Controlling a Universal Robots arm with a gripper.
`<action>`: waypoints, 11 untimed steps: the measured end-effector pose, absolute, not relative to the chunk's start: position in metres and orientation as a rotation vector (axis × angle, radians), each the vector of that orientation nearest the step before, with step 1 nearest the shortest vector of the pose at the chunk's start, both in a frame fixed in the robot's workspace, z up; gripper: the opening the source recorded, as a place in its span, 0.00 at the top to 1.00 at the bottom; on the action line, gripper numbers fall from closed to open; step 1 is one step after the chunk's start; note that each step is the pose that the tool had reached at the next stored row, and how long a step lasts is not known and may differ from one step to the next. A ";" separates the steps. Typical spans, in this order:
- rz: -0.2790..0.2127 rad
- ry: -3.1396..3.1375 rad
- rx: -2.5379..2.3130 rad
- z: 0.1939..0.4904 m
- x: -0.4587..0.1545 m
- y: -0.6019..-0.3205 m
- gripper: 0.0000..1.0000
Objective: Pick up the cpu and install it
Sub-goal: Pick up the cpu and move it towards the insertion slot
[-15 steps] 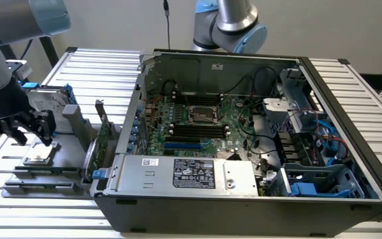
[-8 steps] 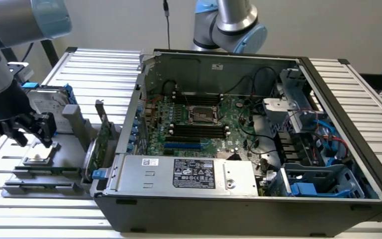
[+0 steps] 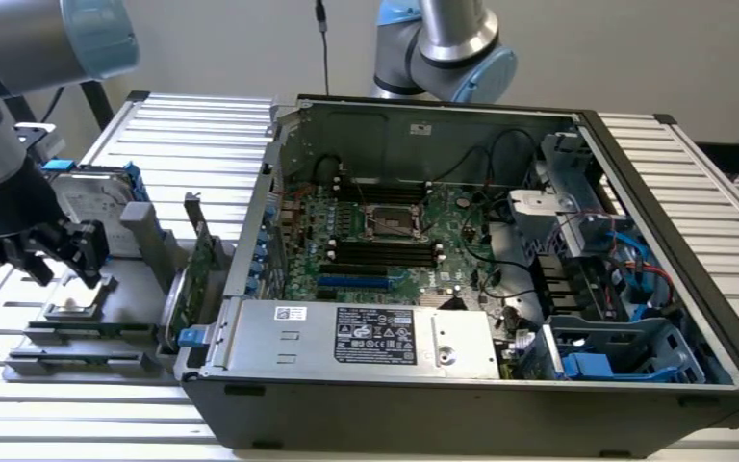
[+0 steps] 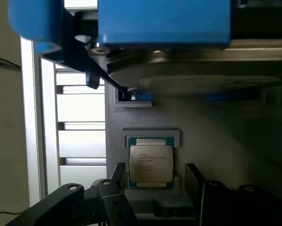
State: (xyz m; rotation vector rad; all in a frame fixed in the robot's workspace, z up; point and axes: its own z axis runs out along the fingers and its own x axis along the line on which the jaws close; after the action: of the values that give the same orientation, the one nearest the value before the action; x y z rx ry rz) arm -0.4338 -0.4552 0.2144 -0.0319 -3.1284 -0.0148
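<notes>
Item: hand [image 3: 68,274], open, jaws spread wide, nothing gripped. It hangs directly over the cpu [image 4: 150,163], with one of the fingers [image 4: 117,181] at each side edge of the chip; I cannot tell whether they touch it. Item: cpu, flat, metal top upward, seated in a recess of the grey holder [image 4: 153,135] under the hand, not yet lifted. Handling note, my judgement: the step is the grasp. I would keep the hand square to the chip, centre it so both fingers meet opposite edges together, go low enough to catch the thin sides, not the top, and close gently, since a skewed pinch could tip the chip in its recess. Item: hard drive [image 3: 88,197] with blue brackets [image 3: 132,183], standing just beyond the hand, the nearest thing to foul a finger. Item: expansion card [image 3: 196,265], upright, beside the hand toward the case. Item: open computer case [image 3: 677,404] on the slatted surface [image 3: 190,125], well apart; inside, the socket [image 3: 389,221] and a labelled grey box [image 3: 357,337].
</notes>
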 end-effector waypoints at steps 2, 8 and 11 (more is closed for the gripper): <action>-0.015 -3.128 -0.032 0.213 -0.434 -0.456 0.38; -0.015 -3.125 -0.032 0.210 -0.434 -0.459 0.38; -0.015 -3.124 -0.032 0.208 -0.434 -0.462 0.38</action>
State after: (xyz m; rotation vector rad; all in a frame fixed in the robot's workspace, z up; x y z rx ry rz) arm -0.4338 -0.4616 0.2083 -0.0320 -3.1241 -0.0145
